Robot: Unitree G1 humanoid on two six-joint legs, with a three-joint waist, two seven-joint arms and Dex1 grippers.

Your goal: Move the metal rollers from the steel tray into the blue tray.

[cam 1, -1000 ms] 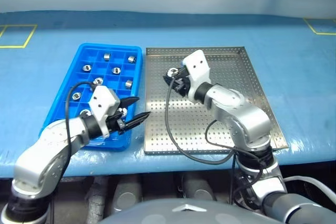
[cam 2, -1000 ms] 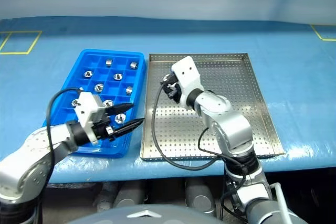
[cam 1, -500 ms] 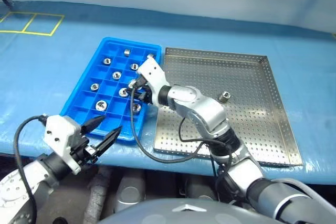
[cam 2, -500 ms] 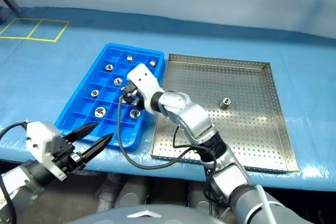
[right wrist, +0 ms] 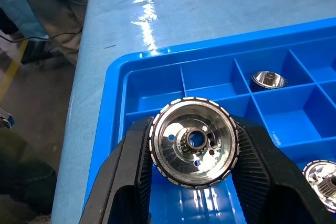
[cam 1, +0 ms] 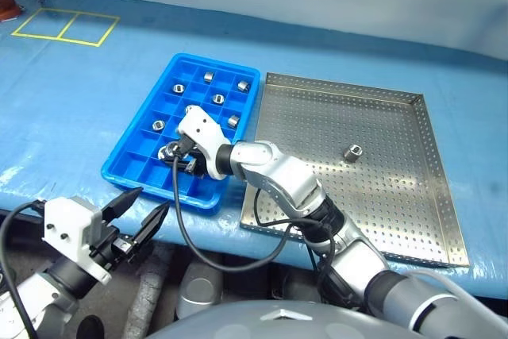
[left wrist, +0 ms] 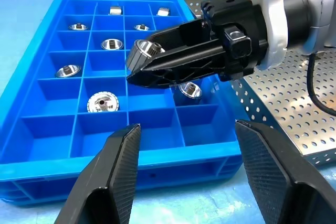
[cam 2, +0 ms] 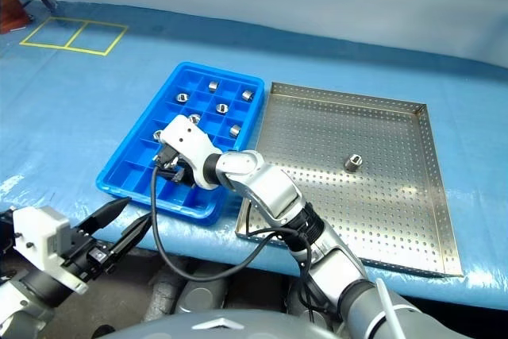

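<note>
The right gripper (left wrist: 137, 64) is clamped on one metal roller (right wrist: 193, 142) (hollow centre facing the wrist camera), held above the near compartments of the blue tray (cam 1: 127, 156). The left gripper (cam 1: 145, 209) hangs off the table's near edge, fingers apart and empty. Several rollers (cam 1: 217, 98) sit in separate compartments. One roller (cam 1: 352, 151) stands on the steel tray (cam 1: 413, 220), near its middle.

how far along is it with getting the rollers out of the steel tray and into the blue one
Mostly done. Several metal rollers already sit in compartments of the blue tray. In hand: the right gripper is shut on one roller above the blue tray's near compartments. Left: one roller on the steel tray. The left gripper is open and holds nothing, off the table's near edge.
</note>
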